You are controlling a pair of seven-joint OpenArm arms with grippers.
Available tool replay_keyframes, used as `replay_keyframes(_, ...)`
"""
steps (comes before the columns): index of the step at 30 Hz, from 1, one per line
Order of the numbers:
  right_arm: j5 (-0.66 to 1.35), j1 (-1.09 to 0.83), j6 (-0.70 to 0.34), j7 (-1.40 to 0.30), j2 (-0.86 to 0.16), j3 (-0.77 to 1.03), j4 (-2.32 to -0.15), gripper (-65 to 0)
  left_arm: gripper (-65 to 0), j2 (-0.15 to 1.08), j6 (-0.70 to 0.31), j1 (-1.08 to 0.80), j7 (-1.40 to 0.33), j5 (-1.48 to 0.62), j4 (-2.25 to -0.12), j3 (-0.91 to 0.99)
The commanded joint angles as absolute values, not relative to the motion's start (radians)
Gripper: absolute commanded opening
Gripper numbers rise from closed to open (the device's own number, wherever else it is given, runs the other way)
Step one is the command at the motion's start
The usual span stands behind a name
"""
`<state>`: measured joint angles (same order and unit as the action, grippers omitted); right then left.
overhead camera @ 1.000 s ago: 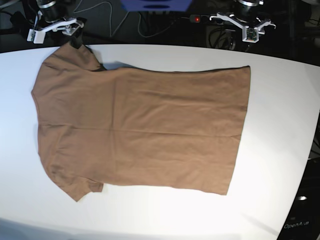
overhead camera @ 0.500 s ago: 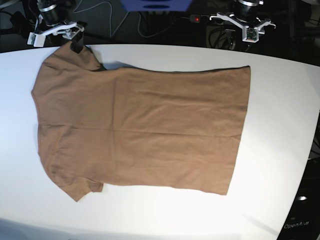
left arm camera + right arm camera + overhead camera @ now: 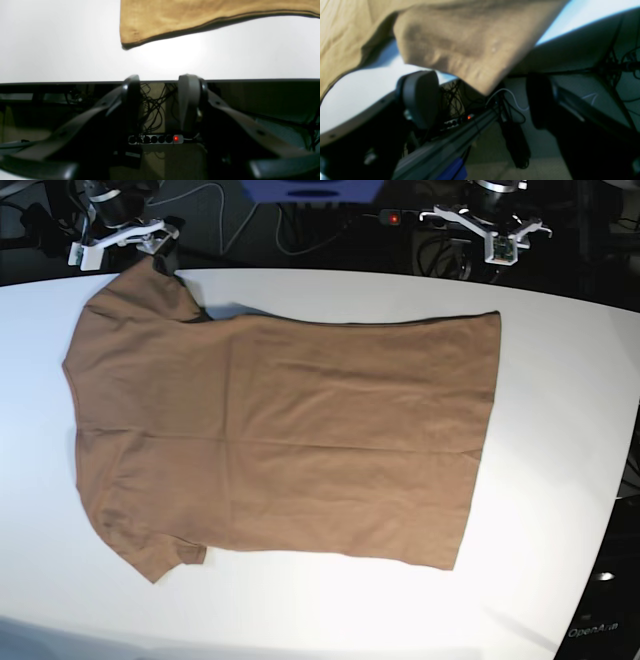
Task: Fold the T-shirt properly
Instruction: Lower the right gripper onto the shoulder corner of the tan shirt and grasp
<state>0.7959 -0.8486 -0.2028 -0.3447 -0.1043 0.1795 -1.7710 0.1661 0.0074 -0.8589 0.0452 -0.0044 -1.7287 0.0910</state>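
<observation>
The tan-brown T-shirt (image 3: pixel 280 440) lies flat on the white table (image 3: pixel 560 430), sleeves to the left and hem to the right. My right gripper (image 3: pixel 158 255) hovers at the table's far edge by the far sleeve. In the right wrist view it (image 3: pixel 480 100) is open, and the sleeve's corner (image 3: pixel 460 45) hangs over the edge between and just above its fingers. Beyond the far edge, short of the hem's far corner (image 3: pixel 140 25), my left gripper (image 3: pixel 497 242) stands open. Nothing lies between its (image 3: pixel 160 100) fingers.
Behind the table's far edge (image 3: pixel 75 82) hang cables and a power strip (image 3: pixel 155 139) with a red light. A blue object (image 3: pixel 310 190) sits at the back centre. Bare white tabletop surrounds the shirt on the right and front.
My right gripper has shifted slightly rightward and away along the far edge by the sleeve. The shirt and the left gripper have not moved.
</observation>
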Motion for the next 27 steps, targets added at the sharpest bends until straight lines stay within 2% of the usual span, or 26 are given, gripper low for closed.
replay_keyframes(1, 0.805, -0.86, -0.239, -0.332, -0.111, 0.185, -1.788, -19.2, -39.9, 0.17, 0.012, -0.871, 0.068, -0.004, -1.745, 0.094)
replay_keyframes(5, 0.805, -0.855, -0.269, -0.332, -0.114, 0.189, -1.788, -30.2, -39.9, 0.17, 0.012, -0.871, 0.068, -0.002, -1.745, 0.094)
replay_keyframes(8, 0.805, -0.842, -0.269, -0.332, -0.114, 0.189, -1.785, -34.5, -39.9, 0.17, 0.012, -0.871, 0.068, -0.002, -1.745, 0.094)
replay_keyframes(27, 0.803, -0.805, -0.269, -0.332, -0.13, 0.191, -1.782, -35.0, -39.9, 0.17, 0.012, -0.875, 0.068, -0.002, -1.747, 0.094)
